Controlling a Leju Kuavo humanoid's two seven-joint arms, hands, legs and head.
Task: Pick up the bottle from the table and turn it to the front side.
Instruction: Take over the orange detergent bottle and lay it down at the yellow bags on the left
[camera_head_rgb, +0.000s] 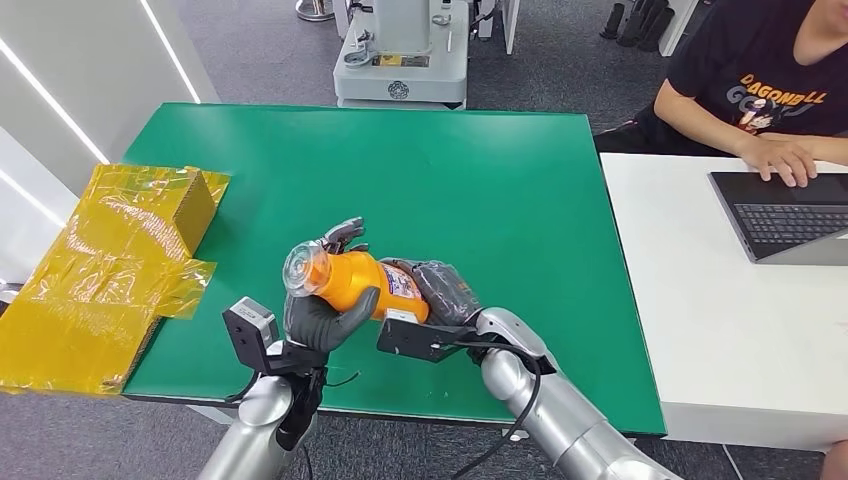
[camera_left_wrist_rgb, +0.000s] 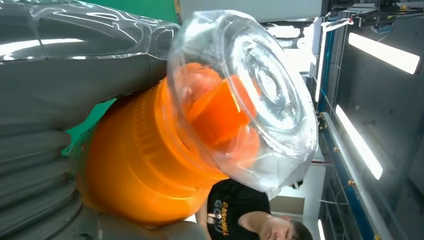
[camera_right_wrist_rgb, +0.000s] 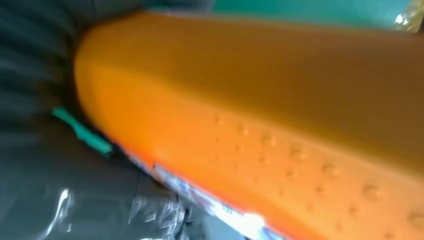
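The left hand (camera_head_rgb: 322, 318) wraps its grey fingers around the neck end of the orange plastic bottle with a clear cap (camera_head_rgb: 352, 282), and the right hand (camera_head_rgb: 443, 292) grips the other end. The bottle lies on its side, held up over the green table mat (camera_head_rgb: 500, 190) near the bottom middle of the frame. A yellow-taped cardboard box (camera_head_rgb: 105, 260) sits at the left, and a person (camera_head_rgb: 760, 90) types on a dark laptop (camera_head_rgb: 780, 215) at the upper right.

A lab: machine base (camera_head_rgb: 400, 55), strip lights (camera_left_wrist_rgb: 382, 52), person at laptop (camera_head_rgb: 785, 215)

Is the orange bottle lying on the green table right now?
No, the orange bottle is held above the green table by both hands.
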